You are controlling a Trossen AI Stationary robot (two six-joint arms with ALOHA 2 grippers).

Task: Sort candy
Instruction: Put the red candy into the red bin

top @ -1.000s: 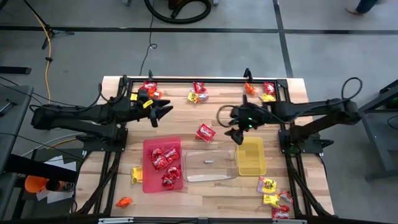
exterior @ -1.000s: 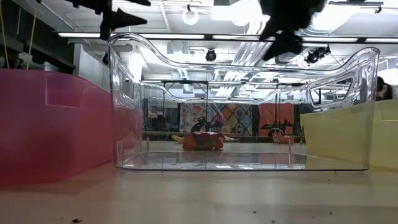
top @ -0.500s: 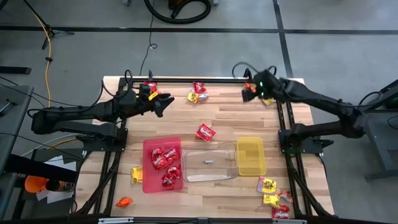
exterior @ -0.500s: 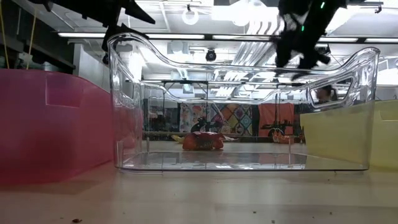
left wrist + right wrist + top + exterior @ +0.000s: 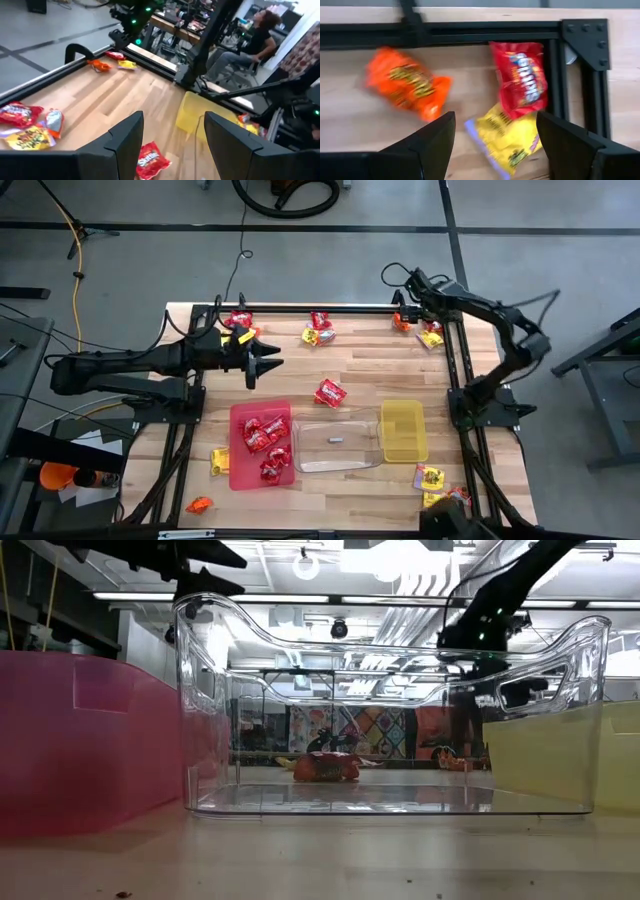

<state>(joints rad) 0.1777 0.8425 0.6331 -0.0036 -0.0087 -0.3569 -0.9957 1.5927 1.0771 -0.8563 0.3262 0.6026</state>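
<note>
Looking down on my worktop (image 5: 360, 360), red tray (image 5: 262, 445) holds red candy (image 5: 266, 434); left gripper (image 5: 266, 365) hovers mid-left, fingers spread, empty; right gripper (image 5: 495, 131), fingers spread, hangs over orange, red, yellow packets (image 5: 520, 75) at far-right corner

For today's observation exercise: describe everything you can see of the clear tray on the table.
The clear tray is a see-through rectangular plastic bin with tall walls, rounded corners and a wavy rim dipping in the middle. It sits upright on the wooden table, flanked by the red tray and the yellow tray. It holds no candy; only a small grey mark shows on its floor.
</note>
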